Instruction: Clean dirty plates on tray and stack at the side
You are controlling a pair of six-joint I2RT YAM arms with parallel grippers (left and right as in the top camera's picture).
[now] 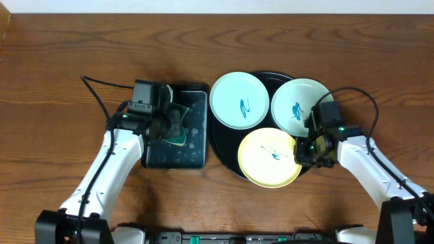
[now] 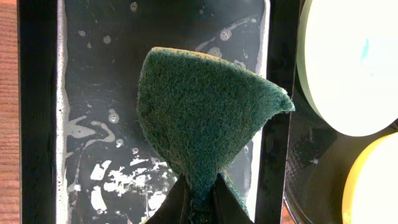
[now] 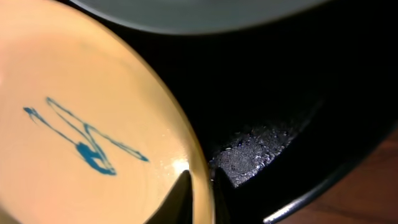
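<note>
Three plates lie on the round black tray (image 1: 224, 146): two mint ones (image 1: 239, 100) (image 1: 298, 105) and a yellow one (image 1: 268, 156), each with a teal squiggle. My right gripper (image 1: 302, 152) is at the yellow plate's right rim. In the right wrist view its gripper (image 3: 202, 186) is closing on the yellow plate (image 3: 81, 124), one finger above and one below the rim. My left gripper (image 1: 173, 125) hovers over the rectangular tray, shut on a green sponge (image 2: 202, 118) that fans out from the gripper (image 2: 200, 199).
The small rectangular black tray (image 1: 193, 146) with soapy water streaks (image 2: 106, 93) sits left of the round tray, almost touching it. Bare wooden table surrounds both trays. A black cable (image 1: 102, 88) runs behind the left arm.
</note>
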